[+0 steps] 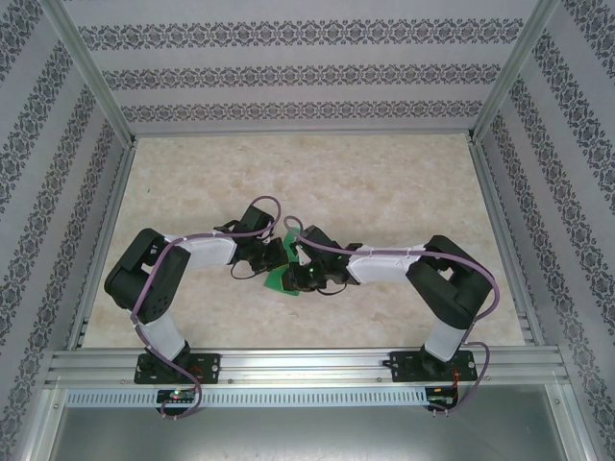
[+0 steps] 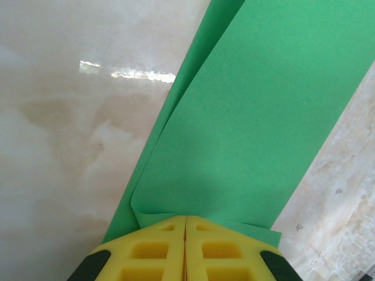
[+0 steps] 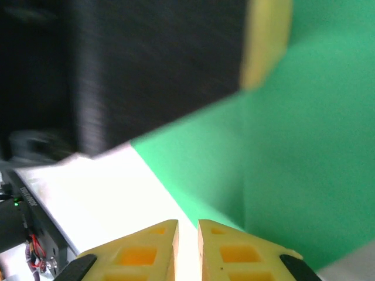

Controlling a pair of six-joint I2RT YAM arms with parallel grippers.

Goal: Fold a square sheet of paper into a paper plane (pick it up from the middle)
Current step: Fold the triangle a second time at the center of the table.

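Early fold step by the look of it, nothing near the paper plane shape yet. Pinching the square sheet of paper point(image 2: 246, 117) with the left gripper point(image 2: 185, 225), fingers point(image 2: 146, 252) pressed flat together on the near end of it, right at the tips. From there running forward and to the right of that gripper as a long doubled strip, two layers, with a soft curl just beside the tips rather than a sharp crease. Above the desk point(image 1: 317, 173) or touching it: cannot tell. Facing it with the right gripper point(image 3: 187, 225), fingers point(image 3: 246, 254) nearly together with a thin slit between them. Plenty of green ahead and to the right of those tips; cannot tell whether any edge is actually gripped. In the top view, meeting nose to nose over mid-desk with the green wedged between. Next, probably: hold the left pinch fixed, line both layers edge to edge, then press or slide the right gripper along the curl to flatten it into a true crease. Calls for light force, since thin paper would likely buckle or slip out. Count: one sheet, two grippers, one left arm point(image 1: 159, 279), one right arm point(image 1: 442, 279), one desk.
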